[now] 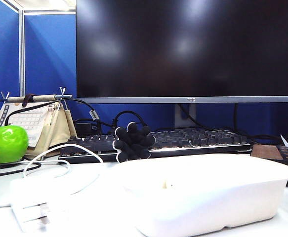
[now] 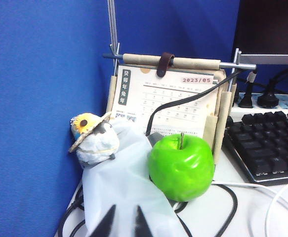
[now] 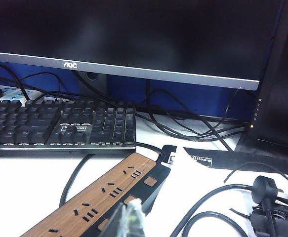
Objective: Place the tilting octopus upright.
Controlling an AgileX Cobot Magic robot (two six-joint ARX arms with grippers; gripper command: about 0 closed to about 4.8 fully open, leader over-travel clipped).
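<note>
- While tipped over against keyboard (image 1: 198,140), beyond white tub (image 1: 208,192): octopus (image 1: 133,142), well ahead of both pincers, outside both wrist views.
- Left pincer (image 2: 124,224): tips narrowly apart, empty, near green apple (image 2: 182,167).
- Right pincer (image 3: 129,217): over power strip (image 3: 94,202); shut.
- Judged soft, light; gentle pinch across head advised.

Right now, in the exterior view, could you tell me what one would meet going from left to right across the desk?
Apple → calendar → octopus, tipped over by the keyboard → tub → power strip. No gripper shows in this view; both appear only in their wrist views.
</note>
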